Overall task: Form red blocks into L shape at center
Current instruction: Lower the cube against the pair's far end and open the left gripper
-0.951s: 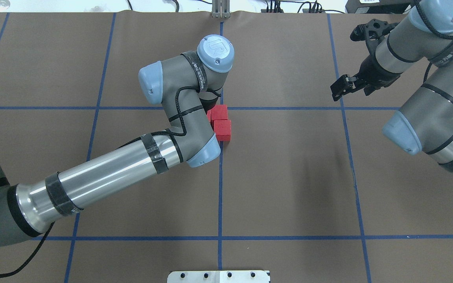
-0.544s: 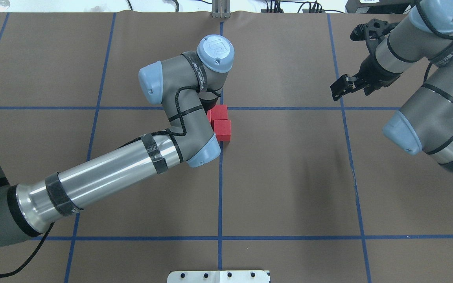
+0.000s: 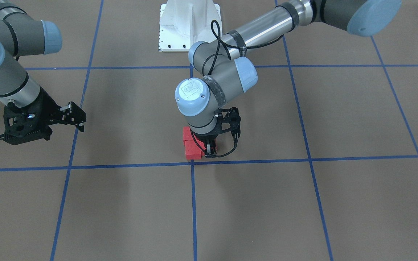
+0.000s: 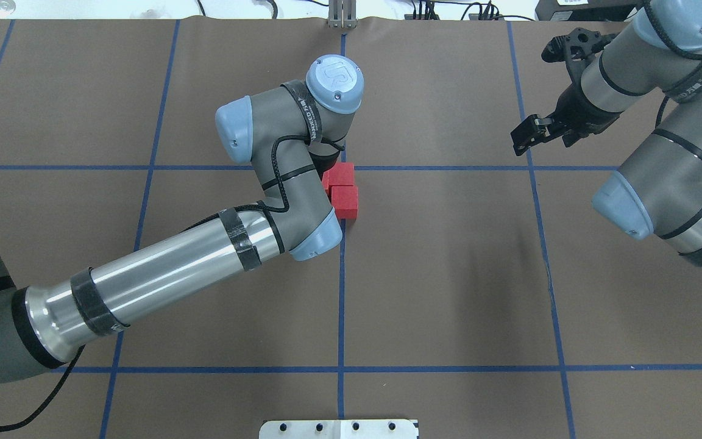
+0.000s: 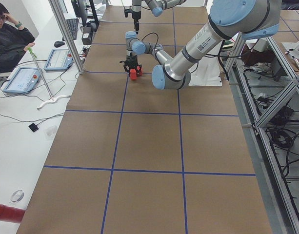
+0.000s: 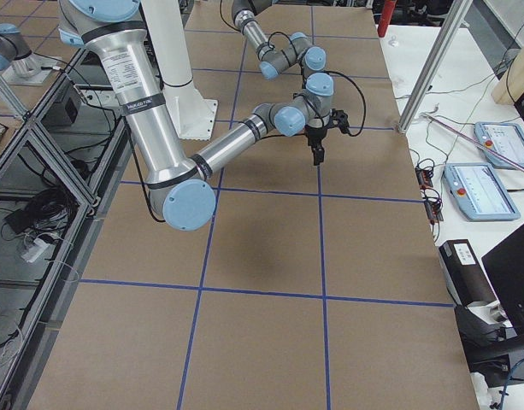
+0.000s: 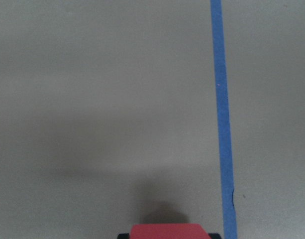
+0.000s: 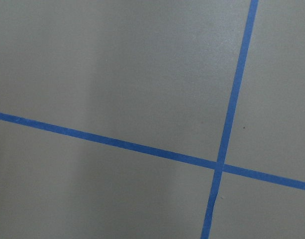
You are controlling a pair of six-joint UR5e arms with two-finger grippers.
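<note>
Two red blocks [image 4: 345, 201] [image 4: 341, 174] lie touching in a row just on my side of the center [image 4: 343, 167], the crossing of two blue tape lines. A third red block [image 4: 325, 180] peeks out beside them, mostly hidden under my left wrist. In the front-facing view my left gripper [image 3: 210, 147] stands upright right beside the red blocks [image 3: 193, 149]. The left wrist view shows a red block [image 7: 167, 231] held between its dark fingers at the bottom edge. My right gripper [image 4: 522, 135] hovers open and holds nothing, one grid square to the right of the center.
The brown gridded surface [image 4: 448, 274] carries blue tape lines. The white base plate [image 4: 339, 428] sits at the near edge. A person sits at the side bench [image 5: 8, 34] beside tablets and cables. My left forearm [image 4: 162, 274] lies across the left half.
My right gripper has stayed in place. The left arm and the red blocks have barely moved.
</note>
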